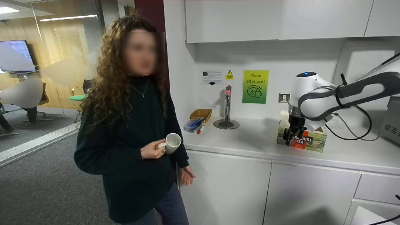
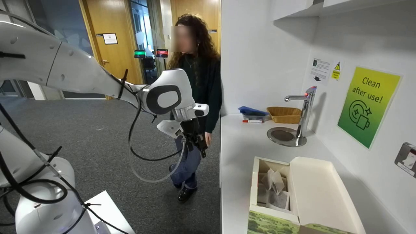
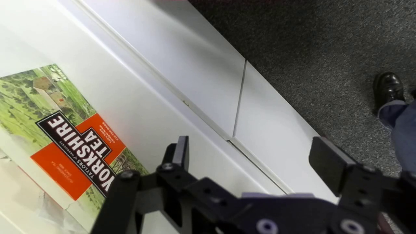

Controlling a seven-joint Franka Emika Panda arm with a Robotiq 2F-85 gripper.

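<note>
My gripper spread wide, holding nothing, out past front edge of counter. Tea box apart, left in wrist view, long axis roughly parallel to edge.

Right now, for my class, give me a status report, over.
Tool open, empty. Green-and-orange cardboard tea box open on white counter, untouched. Possible obstruction: person in dark green jumper nearby.

White wall cupboards, white base cabinets, grey carpet, glass partition, wooden door
</note>
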